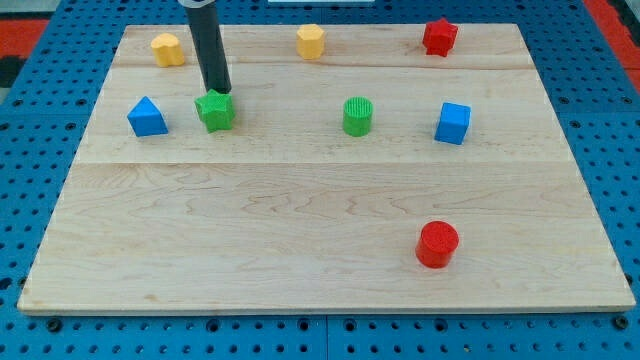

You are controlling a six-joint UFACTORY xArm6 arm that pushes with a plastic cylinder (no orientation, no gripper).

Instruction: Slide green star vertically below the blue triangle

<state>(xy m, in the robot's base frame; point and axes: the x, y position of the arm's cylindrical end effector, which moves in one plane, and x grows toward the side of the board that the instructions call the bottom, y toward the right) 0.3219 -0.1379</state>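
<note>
The green star (215, 111) lies on the wooden board (300, 220) at the upper left. The blue triangle (147, 117) sits just to its left, about level with it. My tip (219, 91) comes down from the view's top and rests at the star's upper edge, touching or nearly touching it.
A yellow block (167, 49) lies above the blue triangle, another yellow block (311, 41) at top centre. A red star (439, 37) is at top right. A green cylinder (357, 116) and blue cube (453, 123) sit mid-right. A red cylinder (437, 244) lies at lower right.
</note>
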